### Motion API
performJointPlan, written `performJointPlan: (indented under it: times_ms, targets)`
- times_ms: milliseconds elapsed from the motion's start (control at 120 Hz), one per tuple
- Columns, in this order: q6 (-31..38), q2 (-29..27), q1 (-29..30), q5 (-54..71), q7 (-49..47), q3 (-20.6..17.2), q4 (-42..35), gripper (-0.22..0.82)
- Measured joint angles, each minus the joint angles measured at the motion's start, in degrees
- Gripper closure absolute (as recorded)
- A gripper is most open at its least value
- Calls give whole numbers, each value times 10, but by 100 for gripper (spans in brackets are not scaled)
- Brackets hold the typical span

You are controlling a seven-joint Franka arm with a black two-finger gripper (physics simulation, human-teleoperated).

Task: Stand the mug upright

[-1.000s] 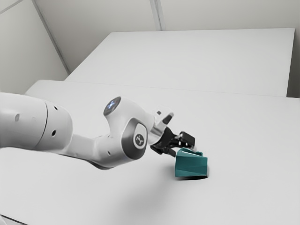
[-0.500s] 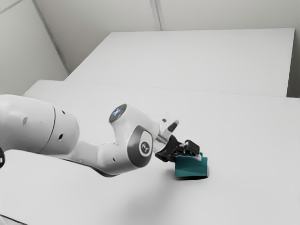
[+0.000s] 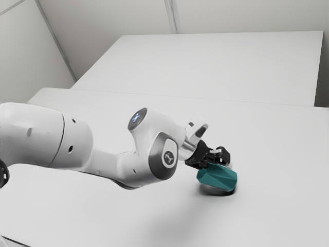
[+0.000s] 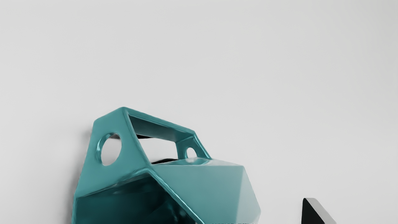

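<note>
Directly below the claw (image 3: 218,162) we have a plain white tabletop (image 3: 103,216), which gives us no mark for orientation. The claw looks released: in the wrist view, 1 finger (image 4: 315,213) stands apart from the mug (image 3: 218,177), and the place of the other we cannot tell. The mug is just under the claw, leaning and not upright, its dark mouth (image 4: 124,207) turned sideways and its angular handle (image 4: 160,123) reaching outward from the finger side. Whether the claw touches it, we cannot tell.

To do the righting well, we judge that the claw should have 1 finger on each side of the wall before it squeezes. Then it should turn the mug slowly, base edge as pivot, and let go only when the base sits flat. A push from 1 side could make it roll away.

On the mug we read no writing. Farther back from the claw, the arm's joint cap (image 3: 169,158) carries a small logo, and another cap (image 3: 137,118) a blue-lit mark; neither can we read.
</note>
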Motion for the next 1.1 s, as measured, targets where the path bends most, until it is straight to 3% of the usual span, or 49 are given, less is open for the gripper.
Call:
performJointPlan:
  times_ms: [175, 358, 608, 775, 967, 1100]
  targets:
    - [0, 7, -3, 1, 0, 0, 10, 62]
    - [0, 5, -3, 1, 0, 0, 14, 73]
    - [1, 1, -3, 4, 1, 0, 14, 77]
    - [-22, -44, -1, 7, 1, 1, 2, 78]
    - [-128, -112, 4, 44, -2, 17, -14, 79]
    - [-187, -132, 54, 92, -6, 25, -22, 79]
